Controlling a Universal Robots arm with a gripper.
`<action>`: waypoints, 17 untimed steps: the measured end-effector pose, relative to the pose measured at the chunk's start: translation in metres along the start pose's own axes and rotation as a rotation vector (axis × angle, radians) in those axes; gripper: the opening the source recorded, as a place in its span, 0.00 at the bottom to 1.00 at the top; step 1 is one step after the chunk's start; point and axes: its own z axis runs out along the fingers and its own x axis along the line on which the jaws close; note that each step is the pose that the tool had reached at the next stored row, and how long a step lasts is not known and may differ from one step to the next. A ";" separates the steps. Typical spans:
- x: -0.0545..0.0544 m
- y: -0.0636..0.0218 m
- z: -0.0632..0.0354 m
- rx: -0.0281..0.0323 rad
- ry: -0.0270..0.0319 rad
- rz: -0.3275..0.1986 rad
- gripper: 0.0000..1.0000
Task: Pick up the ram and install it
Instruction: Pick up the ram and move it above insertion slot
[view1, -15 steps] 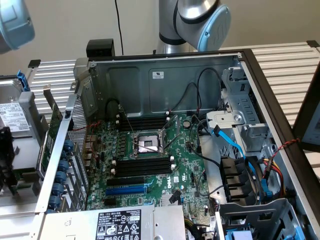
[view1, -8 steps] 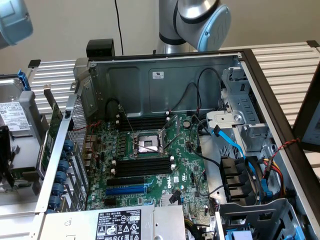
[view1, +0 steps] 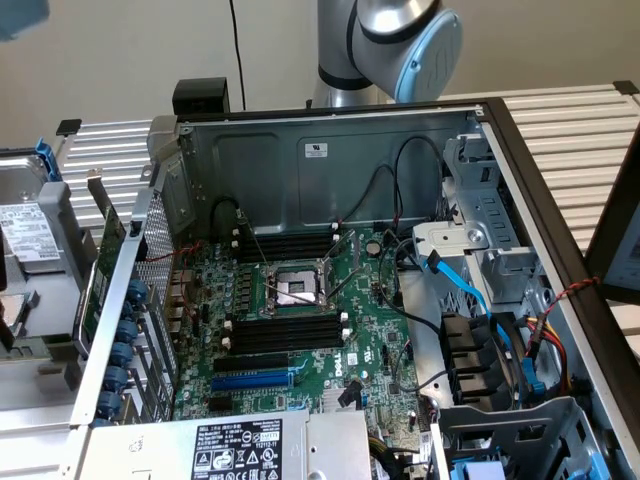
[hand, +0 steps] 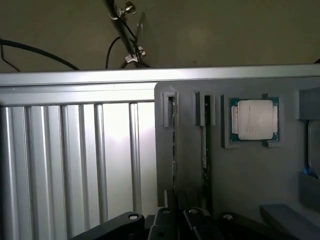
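We find the end effector (hand: 179, 217) at the near end of a grey tray (hand: 250, 180), but we cannot tell whether it is clenched or released. The ram (hand: 174, 145) stands on edge in a tray slot directly ahead, its long axis running straight away from the end effector. A second stick (hand: 205, 150) lies parallel just beside it, with a processor (hand: 255, 120) beyond.
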 end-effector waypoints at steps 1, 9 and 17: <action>0.000 -0.0001 -0.0045 -0.0001 0.0001 0.000 0.13; 0.002 -0.0152 -0.0407 0.0000 0.0000 0.000 0.13; 0.004 -0.0426 -0.0765 -0.0002 0.0000 0.000 0.13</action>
